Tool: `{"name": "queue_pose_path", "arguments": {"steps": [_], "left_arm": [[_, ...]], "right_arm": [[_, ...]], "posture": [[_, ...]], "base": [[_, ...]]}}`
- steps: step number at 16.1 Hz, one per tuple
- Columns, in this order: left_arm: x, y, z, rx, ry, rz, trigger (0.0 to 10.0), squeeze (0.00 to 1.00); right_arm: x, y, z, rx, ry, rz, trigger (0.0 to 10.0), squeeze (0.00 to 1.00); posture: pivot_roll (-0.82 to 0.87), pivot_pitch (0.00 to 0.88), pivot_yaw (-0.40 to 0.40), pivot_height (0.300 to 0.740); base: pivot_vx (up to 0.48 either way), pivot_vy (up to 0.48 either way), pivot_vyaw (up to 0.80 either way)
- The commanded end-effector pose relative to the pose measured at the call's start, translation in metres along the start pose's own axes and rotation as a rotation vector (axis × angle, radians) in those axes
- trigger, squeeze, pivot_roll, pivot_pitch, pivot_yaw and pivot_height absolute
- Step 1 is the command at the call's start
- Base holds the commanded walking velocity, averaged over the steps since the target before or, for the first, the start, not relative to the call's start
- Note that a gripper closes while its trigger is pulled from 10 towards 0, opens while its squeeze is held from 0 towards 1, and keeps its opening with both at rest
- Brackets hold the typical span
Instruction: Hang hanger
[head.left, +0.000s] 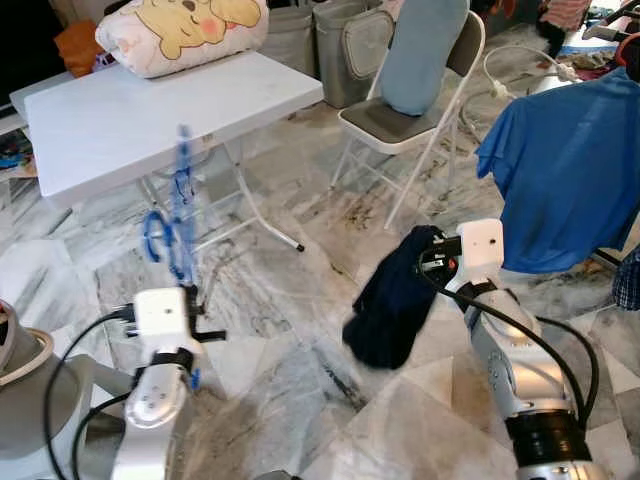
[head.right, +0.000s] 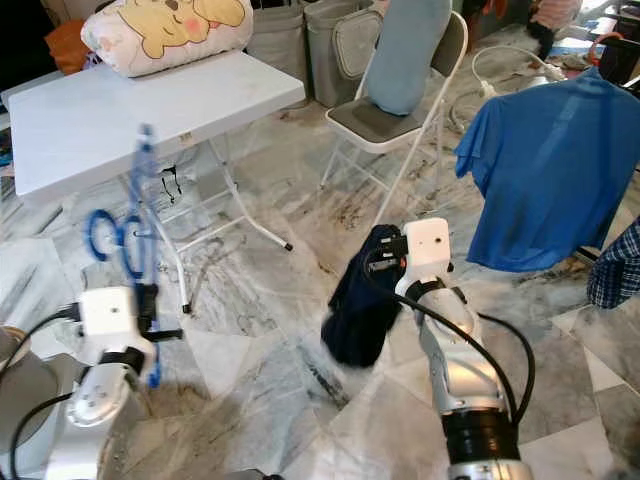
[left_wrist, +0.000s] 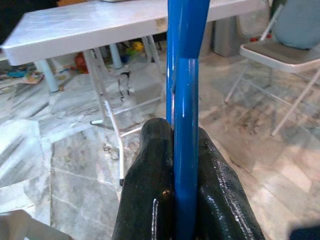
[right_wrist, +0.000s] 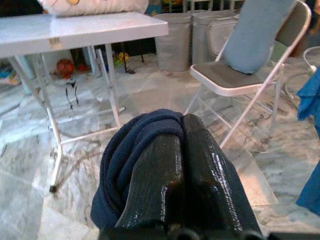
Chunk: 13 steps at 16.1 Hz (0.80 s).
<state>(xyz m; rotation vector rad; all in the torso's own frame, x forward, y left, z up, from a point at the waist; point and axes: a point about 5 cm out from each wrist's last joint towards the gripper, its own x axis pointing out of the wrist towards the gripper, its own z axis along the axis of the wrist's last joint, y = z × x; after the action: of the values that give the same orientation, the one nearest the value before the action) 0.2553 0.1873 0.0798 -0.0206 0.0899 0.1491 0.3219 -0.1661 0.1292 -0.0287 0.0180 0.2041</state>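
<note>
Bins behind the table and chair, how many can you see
2 grey bins stand side by side on the floor: one bin behind the white table, the other bin just left of the folding chair. More may be hidden behind the chair.

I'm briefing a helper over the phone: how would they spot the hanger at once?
Start at the white folding table. In front of it the left pincer is shut on a thin blue plastic hanger, held upright. Unlike the dark navy garment in the right pincer, it is a bright, rigid bar.
</note>
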Motion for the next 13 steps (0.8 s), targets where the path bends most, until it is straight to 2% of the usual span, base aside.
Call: {"name": "queue_pose_path", "arguments": {"steps": [1,3,8,13], "left_arm": [[0.002,0.008,0.007,-0.002,-0.033,0.034,10.0,0.0],[0.007,0.004,0.012,-0.001,-0.052,0.006,10.0,0.0],[0.007,-0.004,0.015,-0.026,-0.066,0.011,10.0,0.0],[0.003,-0.008,0.013,-0.039,-0.061,0.015,10.0,0.0]], "right_arm": [[0.001,0.005,0.016,0.027,-0.067,0.002,10.0,0.0],[0.001,0.013,0.018,0.008,-0.071,0.036,10.0,0.0],[0.005,0.023,0.028,0.005,-0.11,0.055,10.0,0.0],[0.0,0.031,0.02,0.001,-0.083,0.082,10.0,0.0]], "posture": [[-0.09,0.0,0.131,0.74],[-0.09,0.0,0.131,0.74],[-0.08,0.0,0.134,0.74],[-0.07,0.0,0.109,0.74]], "base": [[0.0,0.0,0.0],[0.264,0.0,0.0],[0.331,0.0,0.0],[0.388,0.0,0.0]]}}
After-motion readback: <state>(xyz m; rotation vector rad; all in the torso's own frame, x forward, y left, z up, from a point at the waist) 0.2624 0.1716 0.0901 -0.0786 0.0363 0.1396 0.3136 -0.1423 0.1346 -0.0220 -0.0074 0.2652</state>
